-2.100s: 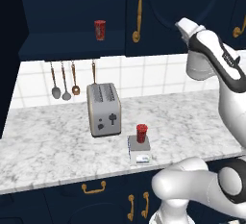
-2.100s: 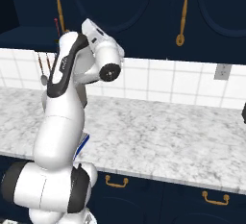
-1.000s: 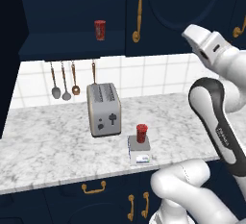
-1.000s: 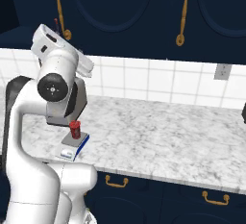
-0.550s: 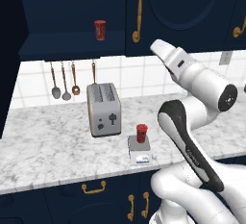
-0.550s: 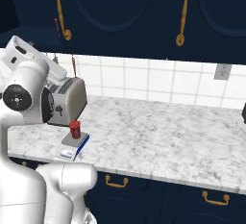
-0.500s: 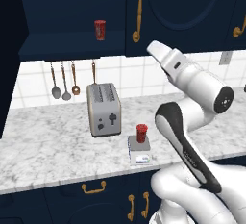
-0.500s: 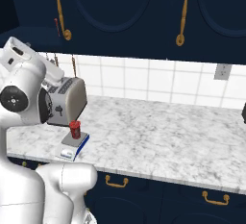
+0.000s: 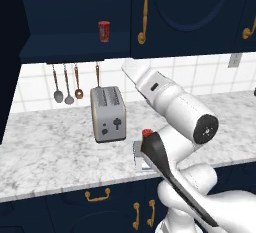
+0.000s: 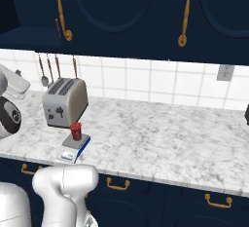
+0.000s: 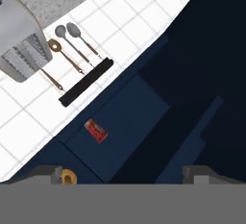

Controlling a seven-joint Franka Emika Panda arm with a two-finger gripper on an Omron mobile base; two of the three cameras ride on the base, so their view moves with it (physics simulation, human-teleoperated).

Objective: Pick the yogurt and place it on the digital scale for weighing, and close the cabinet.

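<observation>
The yogurt (image 10: 76,131), a small red cup, stands on the digital scale (image 10: 73,149) near the counter's front edge; in the left base view my arm hides all but its top (image 9: 147,132). A second red cup (image 9: 103,30) sits on the shelf of the open cabinet (image 9: 65,7), whose left door (image 9: 9,67) is swung out. My gripper (image 9: 128,69) is raised above the toaster and points up-left toward that opening. In the hand view its fingertips (image 11: 50,172) stand wide apart with nothing between them, facing the shelf cup (image 11: 96,130).
A silver toaster (image 9: 107,113) stands on the marble counter (image 10: 160,133), behind and to the left of the scale. Utensils (image 9: 67,82) hang on the tiled wall. Closed cabinet doors carry long brass handles (image 9: 143,12). Lower cupboards have small brass handles (image 10: 118,184).
My arm has swung from the right side across to the left, and the hand now faces the open cabinet. The yogurt has stayed on the scale. The gripper stays open.
</observation>
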